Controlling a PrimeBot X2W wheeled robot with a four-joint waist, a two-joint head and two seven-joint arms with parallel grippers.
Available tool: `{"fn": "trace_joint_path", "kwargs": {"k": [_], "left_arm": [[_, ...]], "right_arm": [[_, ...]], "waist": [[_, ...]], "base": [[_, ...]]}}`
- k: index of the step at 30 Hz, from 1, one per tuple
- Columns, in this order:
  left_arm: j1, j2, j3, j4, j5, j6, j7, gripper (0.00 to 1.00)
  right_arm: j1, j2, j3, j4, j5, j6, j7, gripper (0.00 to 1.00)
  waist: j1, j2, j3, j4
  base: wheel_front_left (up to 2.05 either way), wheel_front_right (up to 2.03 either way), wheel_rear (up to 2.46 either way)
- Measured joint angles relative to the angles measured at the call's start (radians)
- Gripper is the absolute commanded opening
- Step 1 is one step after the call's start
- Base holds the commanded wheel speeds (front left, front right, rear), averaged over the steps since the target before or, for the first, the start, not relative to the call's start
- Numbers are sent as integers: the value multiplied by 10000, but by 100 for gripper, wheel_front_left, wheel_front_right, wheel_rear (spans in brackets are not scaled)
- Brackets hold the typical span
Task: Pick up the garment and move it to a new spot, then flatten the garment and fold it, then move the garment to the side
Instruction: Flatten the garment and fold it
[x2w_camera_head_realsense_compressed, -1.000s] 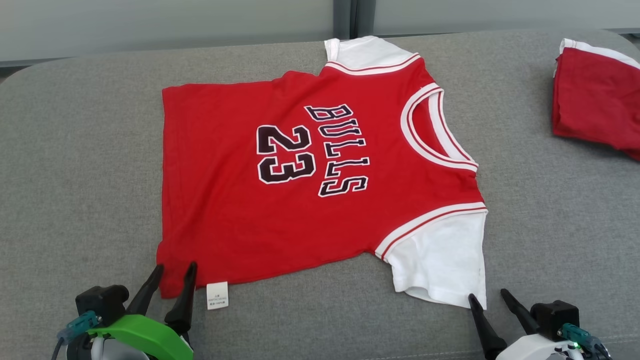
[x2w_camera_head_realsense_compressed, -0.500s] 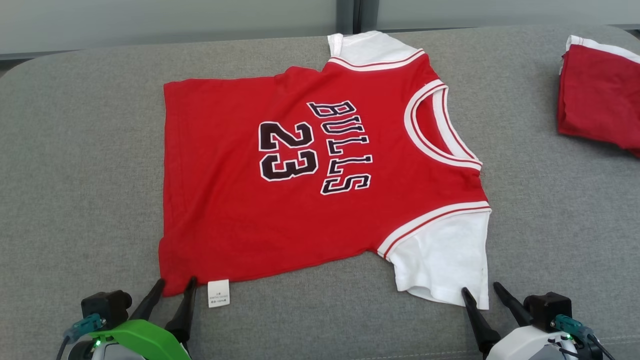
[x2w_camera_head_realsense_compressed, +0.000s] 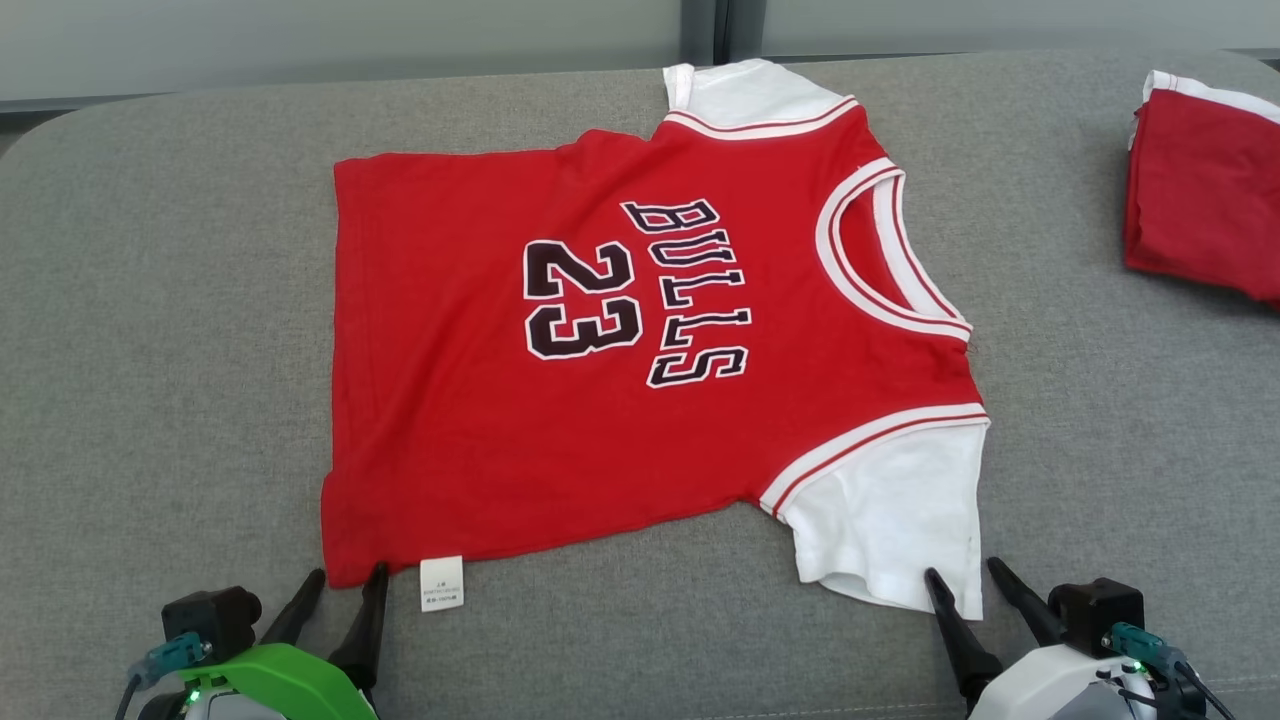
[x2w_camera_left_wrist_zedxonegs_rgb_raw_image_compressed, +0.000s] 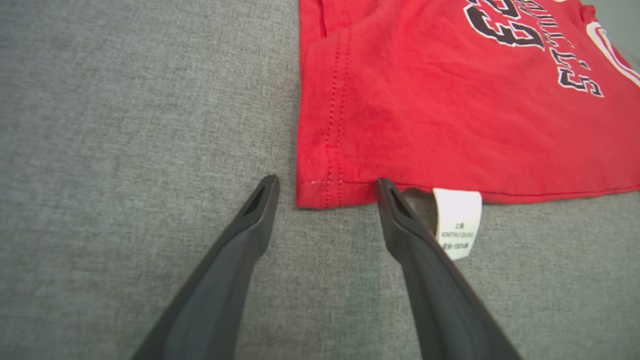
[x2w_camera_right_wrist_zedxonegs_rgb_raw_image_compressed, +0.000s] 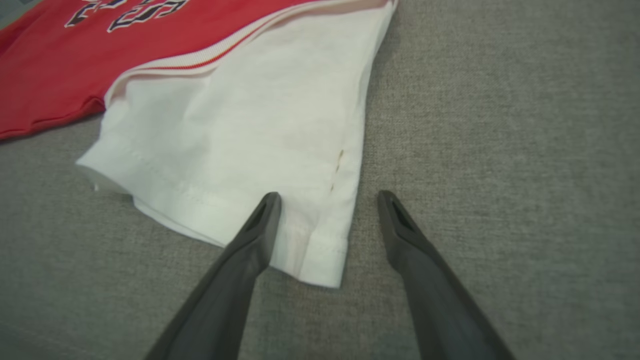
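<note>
Now the garment (x2w_camera_head_realsense_compressed: 600, 400) lies spread flat and face up across the middle of the cushion (x2w_camera_head_realsense_compressed: 150, 300), collar toward the cushion's right edge and bottom hem toward its left. Flattening looks done to me, so I judge the fold is the step in hand.

My left tool (x2w_camera_head_realsense_compressed: 349, 570) is released, fingers spread. In the left wrist view they straddle the near hem corner, with the care label (x2w_camera_left_wrist_zedxonegs_rgb_raw_image_compressed: 456, 222) just beside the inner finger. My right tool (x2w_camera_head_realsense_compressed: 961, 567) is also released. In the right wrist view one finger lies over the hem of the white sleeve (x2w_camera_right_wrist_zedxonegs_rgb_raw_image_compressed: 240, 135) and the other over bare cushion, so the sleeve's outer corner sits between them. I cannot tell whether either tool touches the cloth yet.

Next I should need to press both tools down and clench them on these two near corners, catching both cloth layers. Then I lift evenly and carry the near edge over toward the cushion's far edge. Uneven lifting would skew the fold. Another folded red piece (x2w_camera_head_realsense_compressed: 1200, 180) sits near the far right corner, well apart.
</note>
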Motion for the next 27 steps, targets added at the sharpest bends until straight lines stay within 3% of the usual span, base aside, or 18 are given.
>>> {"fn": "trace_joint_path", "kwargs": {"k": [3, 5, 6, 8, 9, 10, 11, 21, 27], "left_arm": [[-104, -13, -94, 54, -36, -2, 0, 83], [-136, -38, -127, 88, -77, -2, 0, 66], [-139, -46, -140, 115, -81, -2, -2, 64], [-146, -48, -150, 163, -82, -10, -4, 32], [-146, -48, -140, 182, -86, -13, -12, 0], [-151, -48, -155, 196, -88, -13, -13, 0], [-164, -50, -180, 209, -94, -15, -12, 0], [-196, -36, -119, 173, -368, -59, -15, 0], [-186, 50, 138, -161, -554, -61, -17, 0]], "right_arm": [[-46, 0, 8, 71, 0, 61, -2, 80], [-100, -6, 23, 151, 2, 105, -2, 56], [-136, -4, 23, 199, 6, 132, 0, 49], [-182, 0, 38, 255, 27, 144, 0, 36], [-198, 2, 84, 276, 44, 186, 2, 16], [-199, 17, 96, 290, 69, 222, 2, 4], [-199, 33, 105, 301, 81, 232, 2, 0], [-209, 171, -142, 190, 646, 466, 2, 0], [-224, 102, -702, -593, 1407, 694, -4, 0]], "waist": [[0, 1, -1, 6], [0, 0, -5, 4], [0, 0, -9, 0], [0, 0, -19, -10], [0, 0, -25, -24], [0, 0, -32, -40], [0, 0, -38, -51], [0, 0, -80, -133], [0, 0, -173, -208]], "base": [[0, 0, 0], [0, 0, 0], [0, 0, 0], [0, 0, 0], [0, 0, 0], [0, 0, 0], [0, 0, 0], [0, 0, 0], [0, 0, 0]]}}
